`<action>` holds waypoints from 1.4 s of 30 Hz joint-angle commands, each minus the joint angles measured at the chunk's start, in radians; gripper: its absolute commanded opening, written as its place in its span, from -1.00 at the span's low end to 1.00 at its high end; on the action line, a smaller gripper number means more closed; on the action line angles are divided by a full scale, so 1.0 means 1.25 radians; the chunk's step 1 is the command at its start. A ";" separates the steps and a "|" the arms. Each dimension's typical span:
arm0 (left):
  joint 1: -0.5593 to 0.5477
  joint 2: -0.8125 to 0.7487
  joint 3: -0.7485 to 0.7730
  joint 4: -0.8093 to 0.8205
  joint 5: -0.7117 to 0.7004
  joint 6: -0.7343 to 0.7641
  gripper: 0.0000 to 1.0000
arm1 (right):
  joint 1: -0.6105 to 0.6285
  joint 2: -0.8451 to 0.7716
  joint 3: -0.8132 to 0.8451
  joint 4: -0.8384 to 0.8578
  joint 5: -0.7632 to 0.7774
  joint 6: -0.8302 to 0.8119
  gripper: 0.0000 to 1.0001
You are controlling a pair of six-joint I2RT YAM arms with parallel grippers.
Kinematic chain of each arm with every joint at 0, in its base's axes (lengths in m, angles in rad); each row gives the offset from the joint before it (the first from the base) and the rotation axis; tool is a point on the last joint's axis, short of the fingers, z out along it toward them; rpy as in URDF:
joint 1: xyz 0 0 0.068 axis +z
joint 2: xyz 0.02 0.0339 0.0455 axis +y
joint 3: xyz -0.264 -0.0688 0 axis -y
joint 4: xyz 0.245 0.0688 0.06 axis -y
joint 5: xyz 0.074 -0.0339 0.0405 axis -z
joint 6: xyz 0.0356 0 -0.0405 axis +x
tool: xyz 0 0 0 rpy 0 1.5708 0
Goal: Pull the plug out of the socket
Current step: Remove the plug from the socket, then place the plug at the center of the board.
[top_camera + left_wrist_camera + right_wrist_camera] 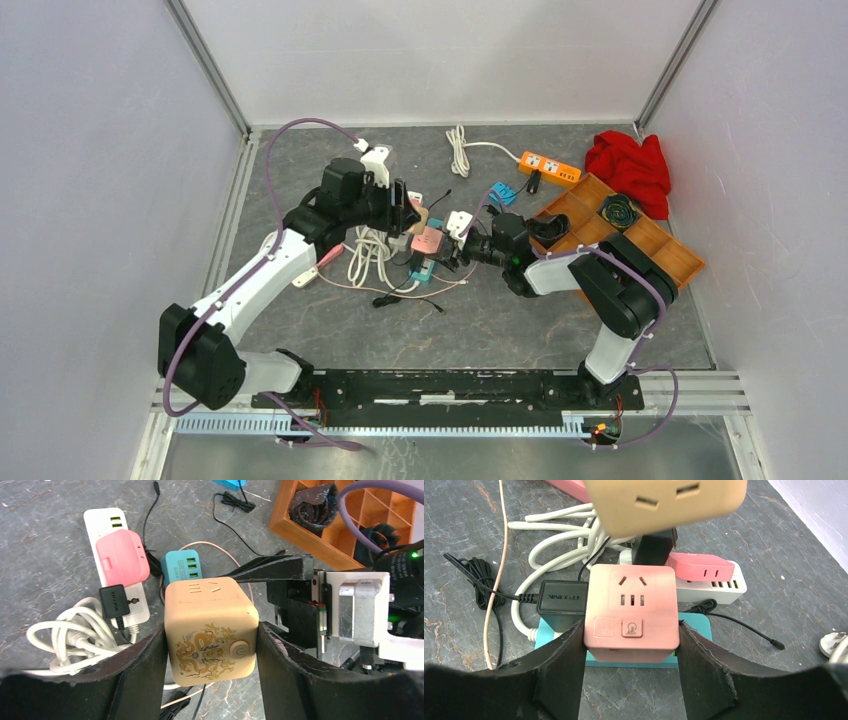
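Since both cubes look rigid, slick, light — left gripper [210, 652] clamps tan cube [210, 612], right gripper [630, 642] clamps pink cube [631, 600] — hold flat sides, mid-frame.

The desk [330, 330] is dark grey, veined like marble. The tan cube [210, 630] bears a gold dragon (its round button is tan). The pink cube [631, 612] is plain salmon, the block [698, 627] beneath it teal, the adapter [561, 602] black with pale lettering. By the desk's far edge the strip [548, 167] is orange, at its far right corner the cloth [630, 168] red.
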 commanded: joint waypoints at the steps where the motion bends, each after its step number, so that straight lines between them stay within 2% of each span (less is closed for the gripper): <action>1: -0.002 -0.008 0.025 0.057 0.071 -0.029 -0.96 | -0.016 0.051 -0.032 -0.196 0.064 -0.053 -1.00; 6: 0.012 -0.025 0.014 0.071 0.074 -0.012 -0.96 | -0.020 0.051 -0.031 -0.194 0.047 -0.040 -0.99; 8: 0.028 -0.037 0.007 0.087 0.083 -0.013 -0.96 | -0.024 0.049 -0.030 -0.195 0.038 -0.039 -0.92; 10: 0.040 -0.050 -0.001 0.100 0.088 -0.015 -0.96 | -0.028 0.044 -0.031 -0.194 0.028 -0.036 -0.65; 13: 0.052 -0.062 -0.009 0.111 0.087 -0.015 -0.96 | -0.037 0.035 -0.031 -0.197 -0.002 -0.033 -0.08; 15: 0.054 -0.062 -0.010 0.111 0.086 -0.013 -0.96 | -0.042 0.026 -0.031 -0.197 -0.019 -0.029 0.19; 17: 0.057 -0.060 -0.011 0.111 0.089 -0.013 -0.96 | -0.048 0.015 -0.033 -0.196 -0.023 -0.025 0.39; 23: 0.062 -0.061 -0.016 0.120 0.092 -0.010 -0.96 | -0.059 -0.024 -0.037 -0.200 -0.048 -0.020 0.81; 26: 0.065 -0.064 -0.018 0.122 0.085 -0.006 -0.96 | -0.069 -0.045 -0.041 -0.200 -0.058 -0.019 0.90; 31: 0.070 -0.067 -0.021 0.124 0.072 0.002 -0.96 | -0.082 -0.090 -0.047 -0.204 -0.067 -0.028 0.91; 35: 0.078 -0.072 -0.024 0.124 0.055 0.013 -0.96 | -0.095 -0.139 -0.035 -0.259 -0.080 -0.088 0.91; 37: 0.085 -0.075 -0.027 0.129 0.049 0.018 -0.96 | -0.104 -0.167 -0.016 -0.318 -0.110 -0.138 0.91; 42: 0.107 -0.081 -0.036 0.137 0.021 0.036 -0.96 | -0.122 -0.245 0.082 -0.602 -0.178 -0.333 0.91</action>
